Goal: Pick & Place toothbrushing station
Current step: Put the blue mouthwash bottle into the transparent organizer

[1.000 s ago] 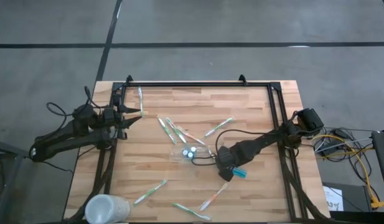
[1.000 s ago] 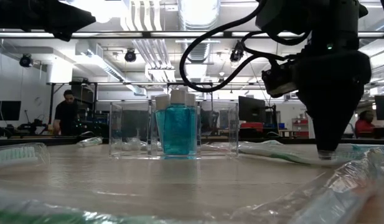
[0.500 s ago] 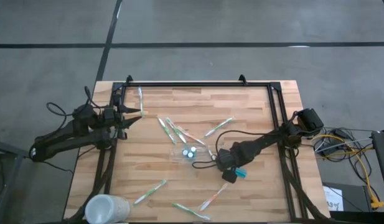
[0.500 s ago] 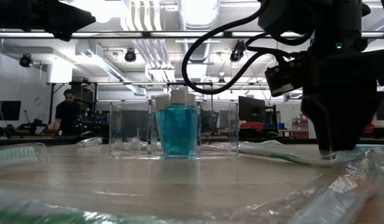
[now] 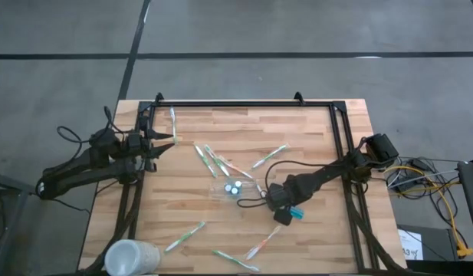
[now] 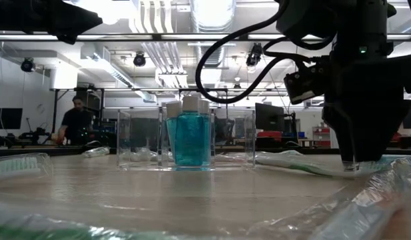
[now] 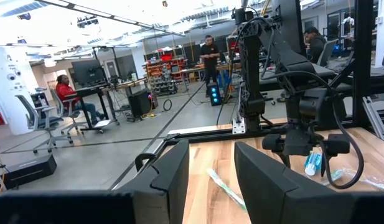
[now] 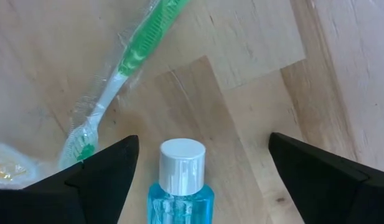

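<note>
The toothbrushing station (image 5: 233,188) is a clear holder at the table's middle, standing on its base with blue tubes (image 6: 190,139) in it. Another small blue tube with a white cap (image 8: 182,171) lies on the wood to its right (image 5: 297,212). My right gripper (image 8: 204,138) points down over this tube, open, one finger on each side of the cap and clear of it. It also shows low over the table (image 6: 355,163). A wrapped green toothbrush (image 8: 126,68) lies just beyond. My left gripper (image 7: 210,180) waits open and level at the table's left edge (image 5: 158,142).
Wrapped toothbrushes lie scattered: one near the far left corner (image 5: 172,123), a few by the holder (image 5: 211,159), one to the right of them (image 5: 269,156) and several toward the near edge (image 5: 185,236). A frosted white cup (image 5: 131,257) lies at the near left corner. A black frame (image 5: 244,103) lines the far edge.
My right gripper has rolled a little about its downward-pointing line while staying over the loose blue tube. It shows broader in the low view now than before. Its fingers have stayed open.
</note>
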Controlling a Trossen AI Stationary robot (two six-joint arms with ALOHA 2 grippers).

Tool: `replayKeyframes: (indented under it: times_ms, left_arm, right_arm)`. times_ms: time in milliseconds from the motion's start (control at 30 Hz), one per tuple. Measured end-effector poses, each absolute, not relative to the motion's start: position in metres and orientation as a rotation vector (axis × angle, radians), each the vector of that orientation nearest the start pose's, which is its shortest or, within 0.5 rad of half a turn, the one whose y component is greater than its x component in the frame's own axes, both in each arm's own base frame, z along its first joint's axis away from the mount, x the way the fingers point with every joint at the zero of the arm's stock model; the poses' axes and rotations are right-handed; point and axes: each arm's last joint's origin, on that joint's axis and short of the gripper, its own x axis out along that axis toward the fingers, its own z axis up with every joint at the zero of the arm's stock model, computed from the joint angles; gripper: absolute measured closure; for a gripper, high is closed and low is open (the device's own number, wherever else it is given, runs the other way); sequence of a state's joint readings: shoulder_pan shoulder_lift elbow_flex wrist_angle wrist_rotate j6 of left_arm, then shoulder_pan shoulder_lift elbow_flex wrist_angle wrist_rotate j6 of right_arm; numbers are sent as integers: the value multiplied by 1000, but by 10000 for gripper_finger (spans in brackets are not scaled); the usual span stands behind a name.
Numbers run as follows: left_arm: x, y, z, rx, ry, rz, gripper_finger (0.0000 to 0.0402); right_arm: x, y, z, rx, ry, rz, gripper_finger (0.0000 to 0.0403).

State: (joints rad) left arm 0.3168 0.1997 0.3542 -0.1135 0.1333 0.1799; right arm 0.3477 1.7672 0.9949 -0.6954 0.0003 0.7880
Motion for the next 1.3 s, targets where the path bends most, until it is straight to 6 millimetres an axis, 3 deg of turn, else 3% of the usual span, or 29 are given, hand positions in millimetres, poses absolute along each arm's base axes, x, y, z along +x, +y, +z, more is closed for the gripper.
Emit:
replayKeyframes:
  times_ms: [500, 1300]
  left_arm:
    - [87, 25, 257, 188, -23, 187, 268]
    - [87, 24, 257, 188, -23, 186, 268]
  right_arm:
    - [279, 103, 138, 444, 1456, -359, 158]
    - [278, 107, 138, 444, 1476, -323, 305]
